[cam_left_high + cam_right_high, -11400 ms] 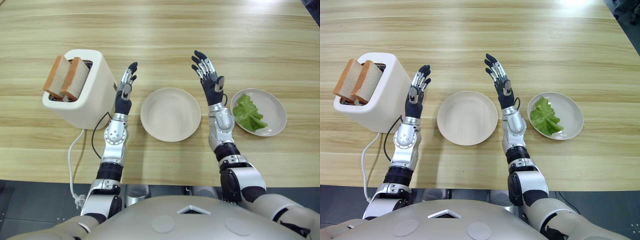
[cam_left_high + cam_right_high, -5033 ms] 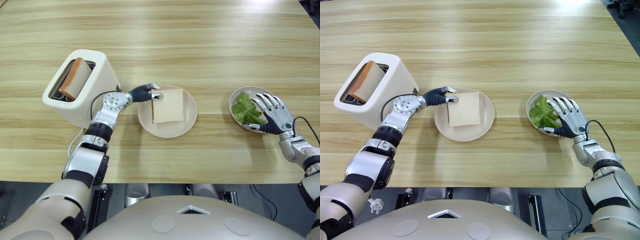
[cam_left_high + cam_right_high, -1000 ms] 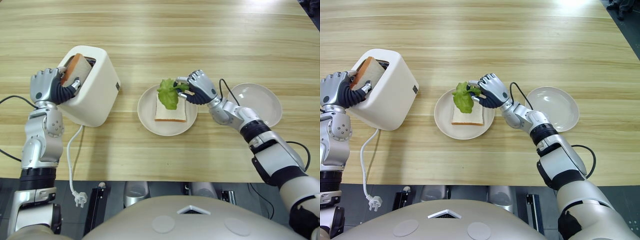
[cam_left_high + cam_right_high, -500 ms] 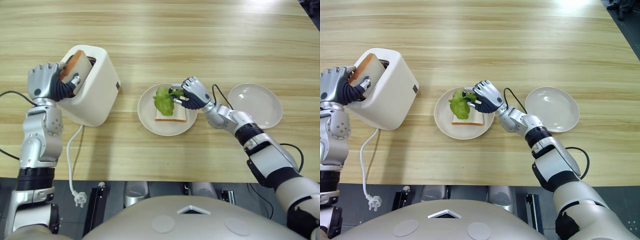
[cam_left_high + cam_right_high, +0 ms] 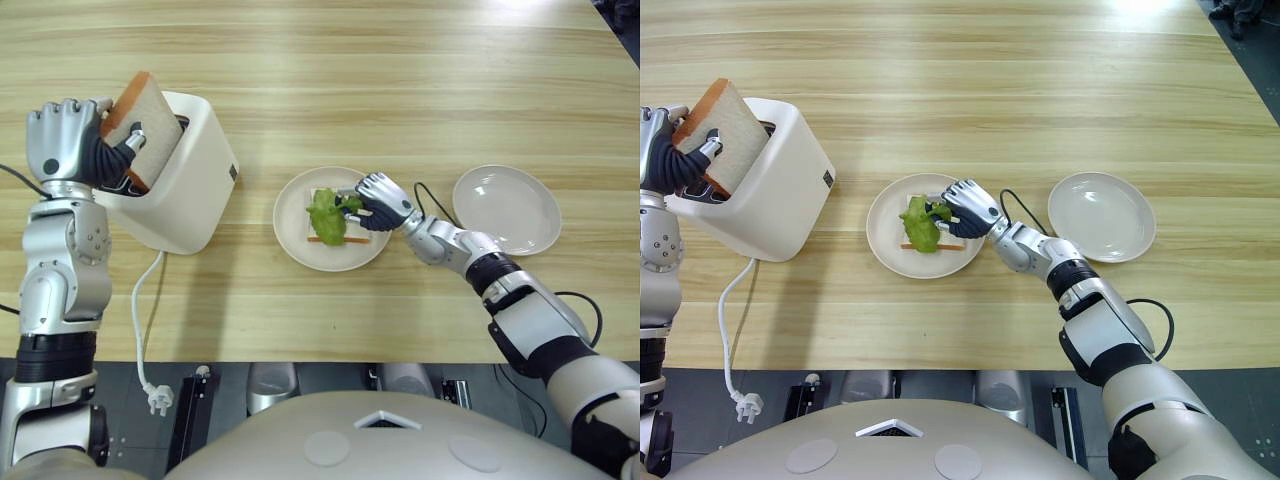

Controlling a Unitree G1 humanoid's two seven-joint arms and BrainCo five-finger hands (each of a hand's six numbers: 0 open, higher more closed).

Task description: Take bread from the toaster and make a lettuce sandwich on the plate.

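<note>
Far left, left hand (image 5: 66, 140) curled tight round the second bread slice (image 5: 135, 112), gripping it by the flat faces and holding it tilted above the toaster (image 5: 188, 175), lower end right at the slot. Looks like a mid-pull grip, probably so the slice comes up without snagging; can't tell whether the bottom corner is fully clear. Power cord (image 5: 143, 300) trailing off the toaster's front and over the table edge, well out of the way. Moving right to the plate (image 5: 330, 259): first slice (image 5: 352, 234) lying flat in the middle, lettuce (image 5: 326, 215) sitting on its left half. Right hand (image 5: 380, 203) down low on the slice's right side, fingers curled and pinching the leaf's edge, so not let go yet. Guessing that's to press the leaf flat before the top goes on. Further right, just an empty dish (image 5: 507, 208), well apart from the plate, presumably where the lettuce came from. All of it on a pale wooden table (image 5: 400, 80) with long plank grain, dark floor showing below the near edge.
</note>
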